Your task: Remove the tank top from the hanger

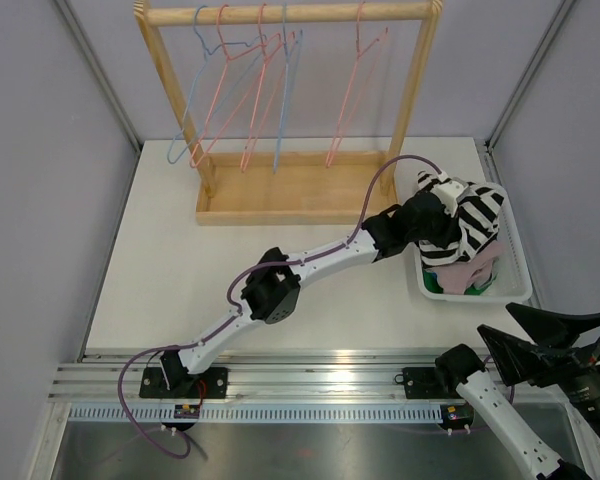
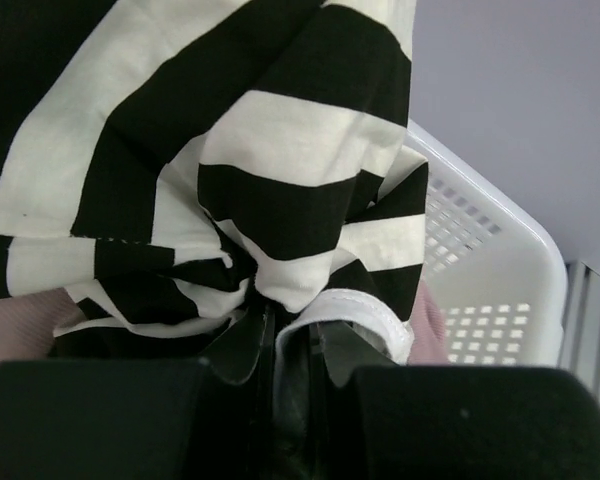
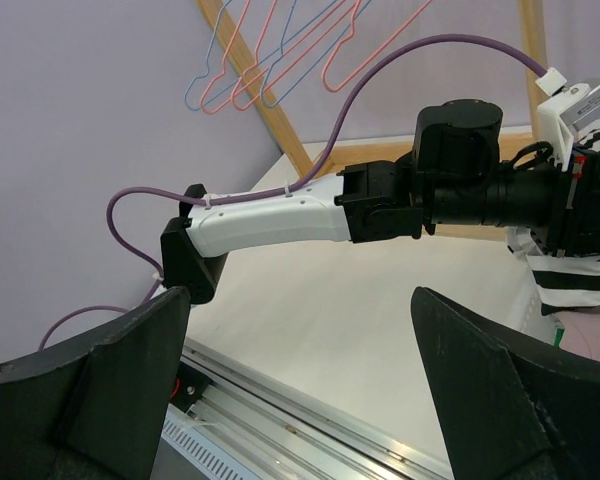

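The left fingers are pinching a bunched fold of the tank top, probably soft, light, limp; right fingers are hanging spread.

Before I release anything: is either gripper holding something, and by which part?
The left gripper pinches a gathered fold of the black-and-white striped tank top, near its white hemmed edge. The right gripper is open and empty.

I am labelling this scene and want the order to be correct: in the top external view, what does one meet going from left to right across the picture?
In order: left arm's base → left arm's elbow → striped tank top. The wooden rack, white basket and right gripper overlap these, so they are left out.
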Controlling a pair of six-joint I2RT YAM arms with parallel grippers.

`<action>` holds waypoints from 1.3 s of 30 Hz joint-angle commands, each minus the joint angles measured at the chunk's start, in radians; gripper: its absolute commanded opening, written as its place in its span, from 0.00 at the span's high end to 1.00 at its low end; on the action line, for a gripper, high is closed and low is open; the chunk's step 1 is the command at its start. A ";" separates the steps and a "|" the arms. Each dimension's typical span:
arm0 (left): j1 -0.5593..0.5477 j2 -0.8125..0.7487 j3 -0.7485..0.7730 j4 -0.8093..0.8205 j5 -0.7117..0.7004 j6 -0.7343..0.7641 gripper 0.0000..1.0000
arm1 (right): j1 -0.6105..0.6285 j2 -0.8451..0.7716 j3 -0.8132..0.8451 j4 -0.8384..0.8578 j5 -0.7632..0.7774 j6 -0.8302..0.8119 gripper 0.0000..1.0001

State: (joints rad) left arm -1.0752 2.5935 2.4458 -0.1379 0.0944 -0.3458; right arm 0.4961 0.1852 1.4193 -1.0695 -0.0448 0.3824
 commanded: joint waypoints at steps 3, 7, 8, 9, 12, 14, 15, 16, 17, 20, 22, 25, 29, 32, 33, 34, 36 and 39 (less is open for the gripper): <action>-0.054 -0.045 0.050 -0.101 0.093 0.034 0.87 | -0.002 0.002 -0.025 0.042 0.020 0.030 0.00; -0.074 -0.091 0.001 -0.097 0.022 0.051 0.88 | -0.001 -0.009 -0.037 0.045 0.023 0.039 0.01; -0.078 -0.096 -0.010 -0.091 0.040 0.062 0.88 | -0.002 -0.010 -0.036 0.040 0.025 0.041 0.00; -0.086 -0.098 -0.007 -0.075 0.063 0.064 0.86 | -0.002 -0.007 -0.028 0.039 0.025 0.039 0.01; -0.089 -0.095 0.001 -0.033 0.163 0.033 0.80 | -0.001 -0.003 -0.011 0.025 0.033 0.039 0.01; -0.089 -0.085 0.002 -0.019 0.199 0.016 0.78 | -0.002 -0.006 -0.011 0.023 0.033 0.041 0.00; -0.089 -0.085 -0.001 -0.017 0.202 0.010 0.75 | -0.002 -0.007 -0.011 0.020 0.037 0.041 0.00; -0.089 -0.084 -0.001 -0.019 0.208 0.008 0.74 | -0.002 -0.007 -0.011 0.017 0.039 0.041 0.01; -0.091 -0.082 -0.001 -0.025 0.199 0.007 0.70 | -0.001 -0.007 -0.013 0.011 0.039 0.039 0.01; -0.089 -0.088 -0.004 -0.055 0.165 0.011 0.54 | -0.001 -0.007 -0.017 0.002 0.039 0.032 0.01; -0.091 -0.113 -0.010 -0.083 0.122 0.018 0.40 | -0.002 -0.004 -0.019 -0.004 0.071 0.023 0.00; -0.089 -0.165 -0.018 -0.114 0.079 0.027 0.22 | -0.002 0.010 -0.020 -0.013 0.089 0.007 0.01; -0.086 -0.249 -0.030 -0.144 0.039 0.039 0.01 | -0.002 0.045 -0.016 -0.030 0.105 0.001 0.00; -0.078 -0.314 -0.045 -0.135 0.034 0.031 0.01 | -0.002 0.063 -0.014 -0.026 0.105 0.001 0.00; -0.074 -0.325 -0.045 -0.132 0.037 0.027 0.01 | -0.002 0.066 -0.013 -0.023 0.105 0.000 0.00; -0.071 -0.341 -0.045 -0.128 0.038 0.022 0.01 | -0.002 0.075 -0.011 -0.021 0.106 -0.004 0.00; -0.049 -0.348 -0.030 -0.132 0.034 -0.013 0.01 | -0.002 0.082 -0.006 -0.023 0.114 -0.004 0.01; -0.014 -0.366 -0.028 -0.189 -0.002 -0.048 0.01 | -0.002 0.089 0.000 -0.021 0.125 0.001 0.00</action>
State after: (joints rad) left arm -1.1309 2.2776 2.3966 -0.3065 0.1429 -0.3496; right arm 0.4961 0.2401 1.3972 -1.1015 0.0463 0.3977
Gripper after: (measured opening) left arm 0.987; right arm 0.993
